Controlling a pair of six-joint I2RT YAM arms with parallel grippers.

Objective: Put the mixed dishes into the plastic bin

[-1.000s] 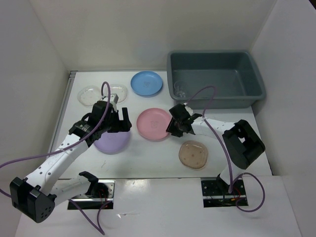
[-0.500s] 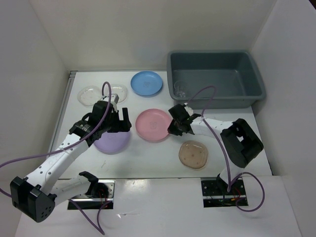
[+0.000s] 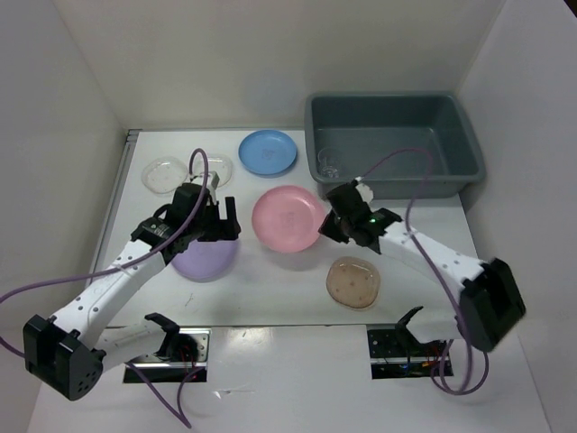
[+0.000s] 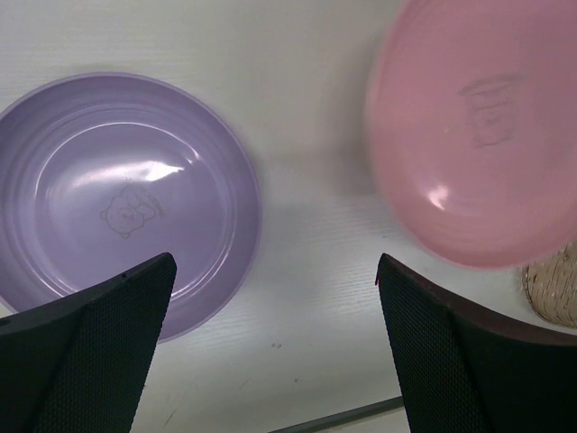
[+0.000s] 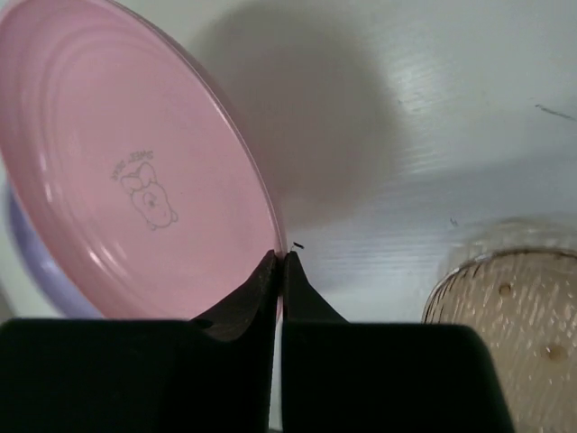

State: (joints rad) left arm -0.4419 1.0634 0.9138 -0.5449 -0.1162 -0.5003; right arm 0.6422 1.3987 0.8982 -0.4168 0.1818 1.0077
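My right gripper (image 3: pixel 332 219) is shut on the right rim of the pink plate (image 3: pixel 287 218) and holds it lifted off the table; in the right wrist view (image 5: pixel 280 262) the plate (image 5: pixel 135 171) is tilted between the fingers. My left gripper (image 3: pixel 222 221) is open and empty above the right edge of the lavender plate (image 3: pixel 204 258), which fills the left of the left wrist view (image 4: pixel 117 198). The blue plate (image 3: pixel 268 152) lies at the back. Two clear plates (image 3: pixel 166 173) lie at the back left. The tan speckled plate (image 3: pixel 353 281) lies at the front right. The grey bin (image 3: pixel 393 144) stands at the back right.
White walls close in the table (image 3: pixel 270 289) on the left, back and right. A small clear item (image 3: pixel 330 163) lies in the bin's near left corner. The lifted pink plate also shows in the left wrist view (image 4: pixel 469 135).
My right gripper has lifted the pink plate off the table and moved it up and slightly right. The right elbow has swung out to the front right. The left gripper has hardly moved.
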